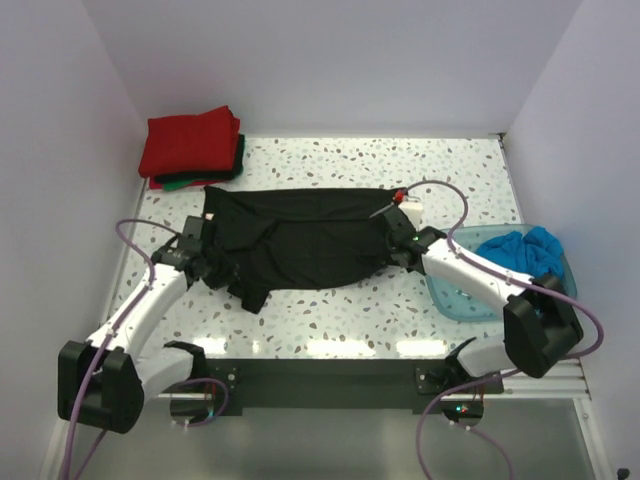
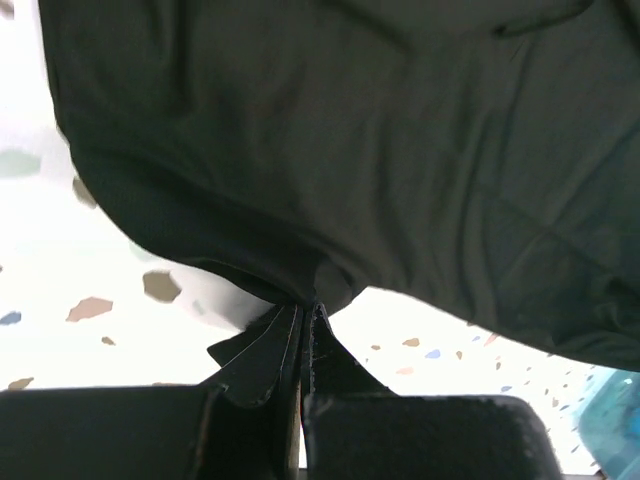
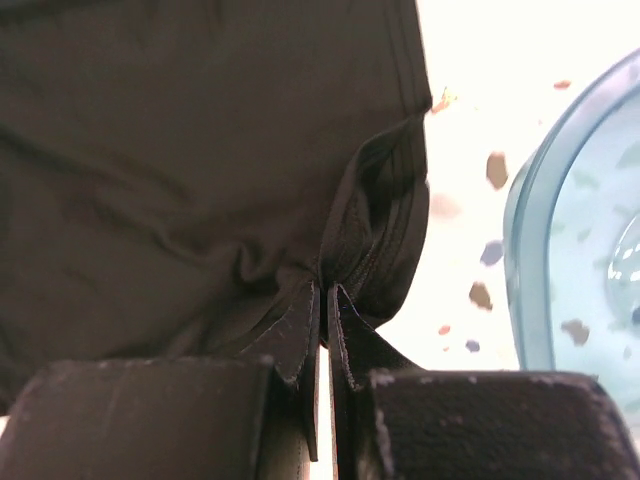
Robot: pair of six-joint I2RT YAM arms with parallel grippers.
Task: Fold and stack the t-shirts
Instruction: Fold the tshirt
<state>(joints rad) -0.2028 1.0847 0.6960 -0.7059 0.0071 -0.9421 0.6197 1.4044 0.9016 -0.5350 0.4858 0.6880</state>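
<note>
**Black t-shirt pinched at both ends by 2 grippers**

A black t-shirt (image 1: 300, 235) lies spread across the middle of a white speckled counter (image 1: 330, 320), with its long side running left to right.

The left gripper (image 2: 305, 312) is at the shirt's left edge. Its 2 fingers are pressed together on a small fold of the black fabric. In the left wrist view, the cloth is drawn into a peak at the pinch and fans out above and to the right.

The right gripper (image 3: 325, 292) is at the shirt's right edge. Its fingers are likewise squeezed together, on a bunched hem with visible rows of stitching. The shirt spans the space between the 2 grippers, one at each end.

In the far left corner of the counter, a folded red t-shirt (image 1: 190, 140) rests on a green t-shirt (image 1: 185, 183), well apart from both grippers.

At the right edge of the counter stands a translucent blue tub (image 1: 450, 300) holding a crumpled bright blue t-shirt (image 1: 525, 250). In the right wrist view, the tub's rim is near the right gripper, on its right side.
</note>
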